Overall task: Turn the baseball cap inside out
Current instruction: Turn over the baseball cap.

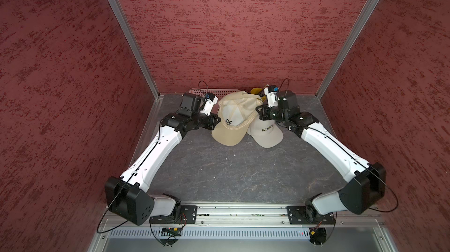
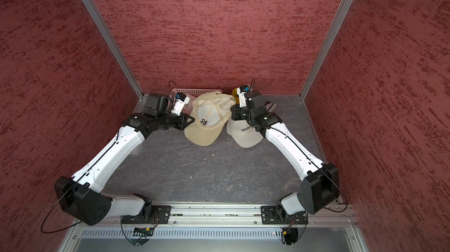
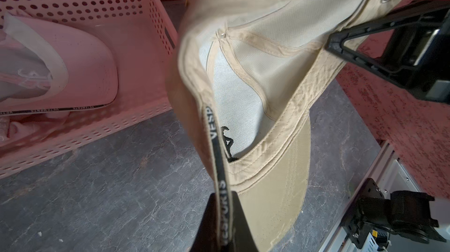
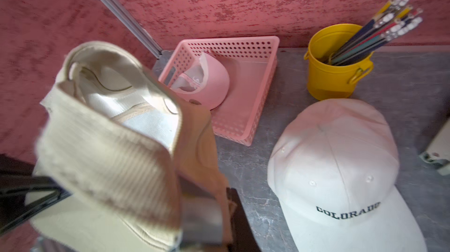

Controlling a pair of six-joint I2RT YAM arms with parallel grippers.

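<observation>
Red textured walls (image 1: 219,31) close in a grey stone-look table (image 1: 231,177). In both top views your beige cap (image 1: 233,114) is held at the far middle between the left claw (image 1: 216,119) and the right claw (image 1: 257,110). Its lining faces up and its brim overlaps the white cap (image 1: 266,134) beside it. A pink basket (image 1: 214,90) and a yellow bucket (image 1: 255,90) stand behind.

From the left wrist, the left claw (image 3: 222,226) is pressed together on the lettered sweatband at the rim.

From the right wrist, the right claw (image 4: 219,219) pinches the cap's opposite edge; it's blurred, but closed on cloth.

I judge the crown is cupped, not yet pushed through. Draw the rim apart gently, lift clear of the white cap, then free one claw to press the crown's centre through.
</observation>
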